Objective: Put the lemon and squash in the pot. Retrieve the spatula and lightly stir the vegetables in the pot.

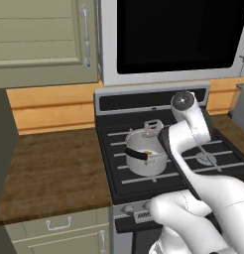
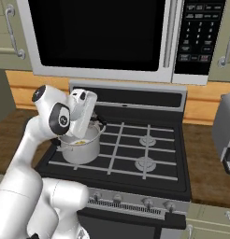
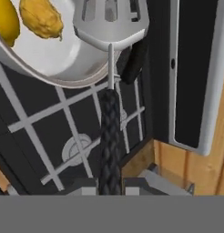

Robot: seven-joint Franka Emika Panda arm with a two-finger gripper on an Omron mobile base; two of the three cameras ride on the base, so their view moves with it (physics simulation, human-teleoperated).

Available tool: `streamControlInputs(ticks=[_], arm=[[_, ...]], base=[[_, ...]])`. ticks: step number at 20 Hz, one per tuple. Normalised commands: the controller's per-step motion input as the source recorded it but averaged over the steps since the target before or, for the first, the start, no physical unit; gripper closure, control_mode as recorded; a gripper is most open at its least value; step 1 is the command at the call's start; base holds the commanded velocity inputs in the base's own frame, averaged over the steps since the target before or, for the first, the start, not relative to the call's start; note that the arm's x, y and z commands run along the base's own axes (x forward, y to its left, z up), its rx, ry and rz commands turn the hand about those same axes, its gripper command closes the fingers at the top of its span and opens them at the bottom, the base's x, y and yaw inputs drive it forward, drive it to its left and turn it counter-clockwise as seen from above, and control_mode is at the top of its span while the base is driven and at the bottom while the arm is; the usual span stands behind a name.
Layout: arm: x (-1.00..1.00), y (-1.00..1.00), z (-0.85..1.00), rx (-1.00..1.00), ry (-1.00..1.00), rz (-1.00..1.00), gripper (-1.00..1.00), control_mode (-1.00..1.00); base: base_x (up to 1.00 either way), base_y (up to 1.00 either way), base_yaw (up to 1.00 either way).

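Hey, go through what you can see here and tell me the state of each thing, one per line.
Pot: upright on the stove's front left burner, two yellow vegetables inside.
Spatula: held by its handle, head over the pot's rim.
Claw: shut on the spatula.
Microwave: door closed.

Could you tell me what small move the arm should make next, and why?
Probably lower the spatula head further into the pot. The gripper holds its dark handle, the head sits at the rim, and both yellow vegetables already lie inside, so stirring is what remains.
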Motion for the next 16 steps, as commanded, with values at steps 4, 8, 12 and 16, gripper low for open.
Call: streamControlInputs(ticks=[4, 8, 12, 16], arm=[[0.14, 0.00, 0.00, -0.27, 0.00, 0.36, 1.00, -1.00], [0.14, -0.05, 0.00, -0.21, 0.00, 0.25, 1.00, -1.00], [0.28, -0.01, 0.00, -0.16, 0.00, 0.19, 1.00, -1.00], [0.25, 0.00, 0.00, -0.22, 0.00, 0.27, 1.00, -1.00]], base=[[0.00, 0.00, 0.00], [0.00, 0.00, 0.00], [0.00, 0.00, 0.00], [0.00, 0.00, 0.00]])
